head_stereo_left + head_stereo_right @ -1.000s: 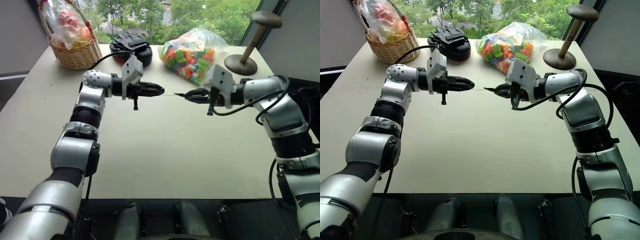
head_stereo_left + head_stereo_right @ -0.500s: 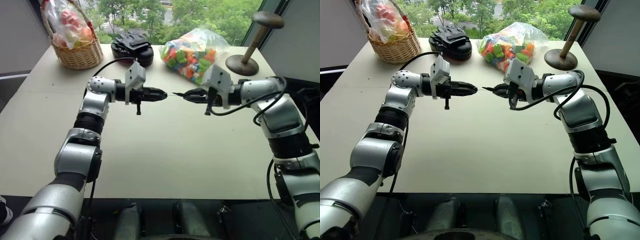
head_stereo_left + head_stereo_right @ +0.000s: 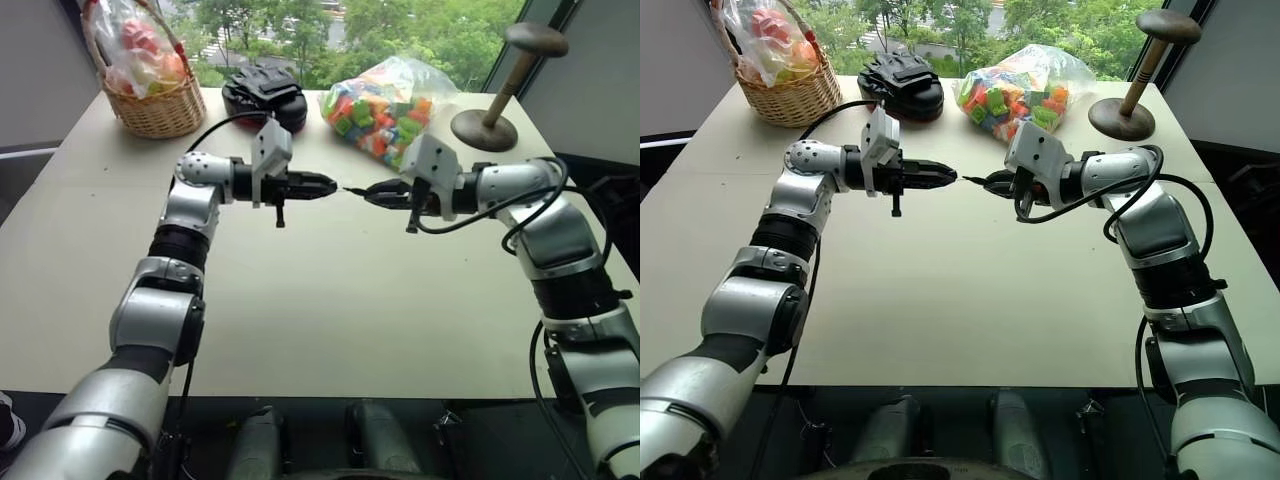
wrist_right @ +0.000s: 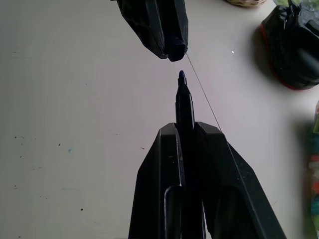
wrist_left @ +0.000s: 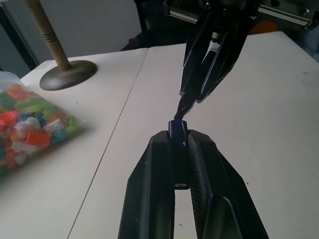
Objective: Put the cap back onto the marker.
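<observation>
Nearest the robot, bare table (image 3: 330,320) lies under both raised arms, which leaves free air for the join; the work hangs above it, not on it. The left gripper (image 3: 333,184) points in from the left, its two black fingers closed on the cap (image 5: 177,130), which sits pinched between the pads with its open mouth poking just past the tips, so the opening faces across the gap; the right gripper (image 3: 368,194) points back at it from the right, jaws clamped on the marker (image 4: 184,107), whose barrel runs out between the fingers and ends in a small pointed tip; holding each piece by its rear half keeps the mating ends exposed. The tip and the cap mouth stand very near, almost in line but, in the right wrist view, still apart by a sliver and slightly offset; I judge this the final lining-up before the push, and a small sideways error would make the tip skid off the rim. Farther back, well clear of both hands, rest a black case (image 3: 263,92), a bag of coloured blocks (image 3: 385,108), a wicker basket (image 3: 152,100) and a wooden stand (image 3: 487,122); none matter to the capping.
</observation>
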